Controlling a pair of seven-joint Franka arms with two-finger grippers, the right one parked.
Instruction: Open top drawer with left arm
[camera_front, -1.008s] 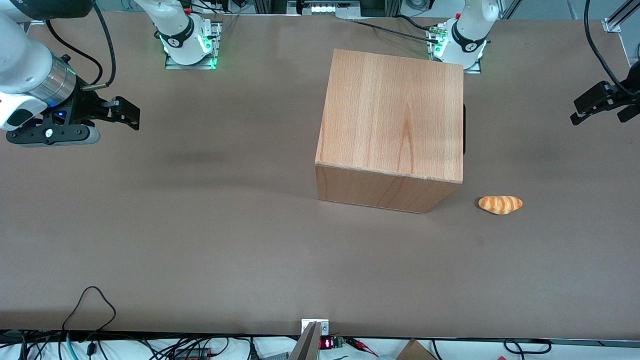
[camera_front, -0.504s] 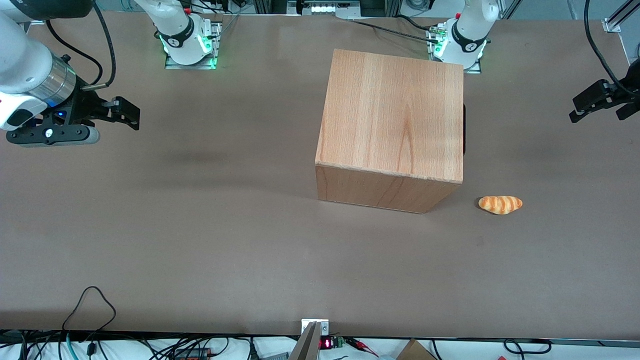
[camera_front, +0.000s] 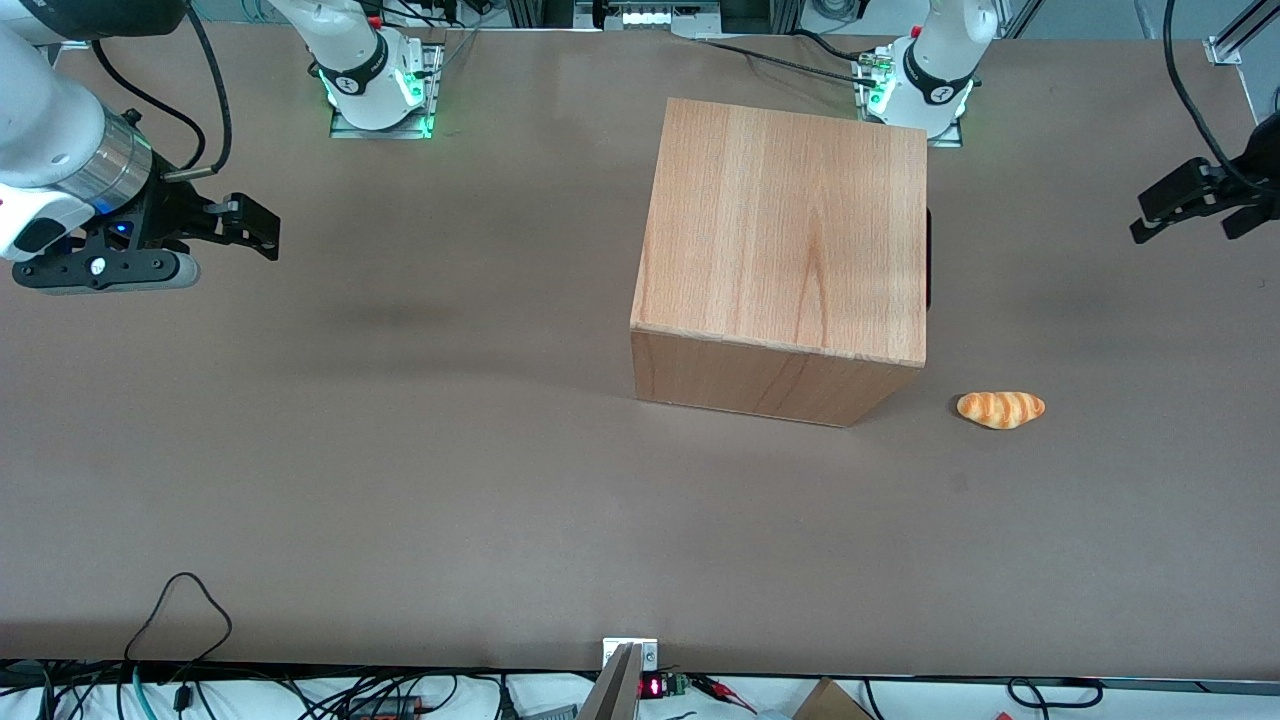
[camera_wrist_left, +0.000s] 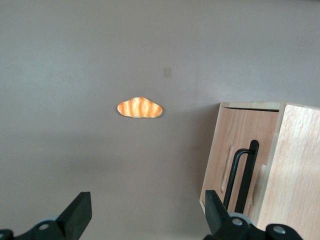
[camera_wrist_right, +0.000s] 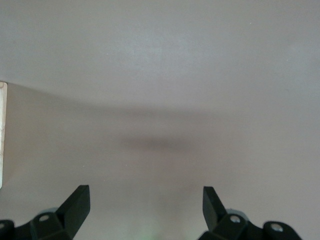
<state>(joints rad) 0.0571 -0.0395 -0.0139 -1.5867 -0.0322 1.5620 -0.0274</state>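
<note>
Hovering well apart from the cabinet (camera_front: 780, 250) with fingers (camera_wrist_left: 75, 217) spread, the gripper (camera_front: 1195, 200) hasn't reached the handle (camera_wrist_left: 242, 175); the top drawer (camera_wrist_left: 232, 150) is shut.

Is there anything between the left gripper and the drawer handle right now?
Nothing visible. The left gripper, fingers open, hangs above bare table toward the working arm's end, facing the cabinet front with its black handle. The bread roll lies nearer the front camera, off that line.

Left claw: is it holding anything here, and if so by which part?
Nothing is held. The left claw is open in the air toward the working arm's end of the table, apart from the cabinet and the drawer handle.
</note>
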